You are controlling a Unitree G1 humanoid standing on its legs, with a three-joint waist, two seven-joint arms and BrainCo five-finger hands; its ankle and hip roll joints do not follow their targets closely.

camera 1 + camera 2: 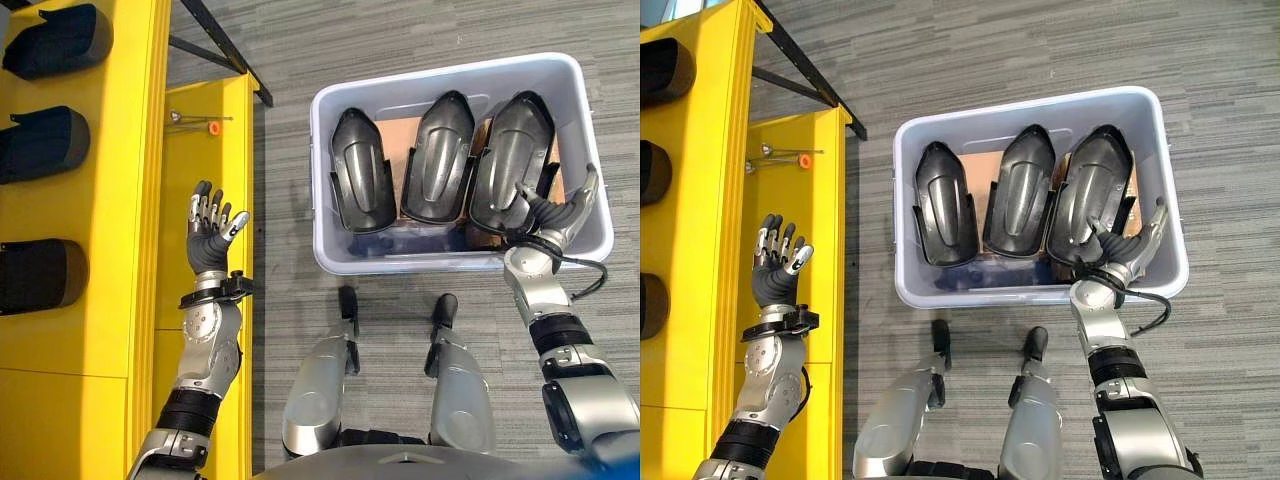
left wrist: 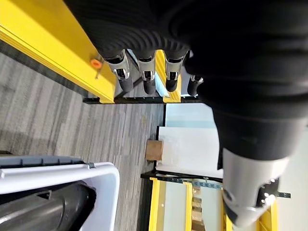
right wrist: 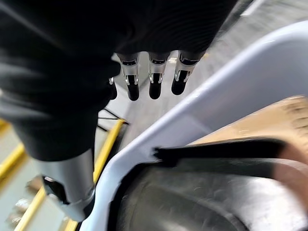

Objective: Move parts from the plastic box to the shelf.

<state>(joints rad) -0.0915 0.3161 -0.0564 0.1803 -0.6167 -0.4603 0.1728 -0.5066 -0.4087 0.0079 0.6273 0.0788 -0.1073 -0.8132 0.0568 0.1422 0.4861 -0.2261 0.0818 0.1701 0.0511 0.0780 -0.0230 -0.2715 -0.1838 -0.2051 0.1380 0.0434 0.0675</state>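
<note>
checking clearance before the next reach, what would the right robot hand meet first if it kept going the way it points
Probably the rightmost black part in the plastic box; the right robot hand already hangs over its near end, though depth is unclear.

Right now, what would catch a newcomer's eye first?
Three glossy black parts lie side by side in a pale plastic box on the grey carpet. The right robot hand reaches over its near rim by the rightmost part; the left robot hand is open over the yellow shelf.

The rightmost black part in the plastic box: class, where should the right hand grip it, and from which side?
Probably the near, narrow end of the rightmost black part, from above. It leans on the box wall, where the open right hand already hovers.
</note>
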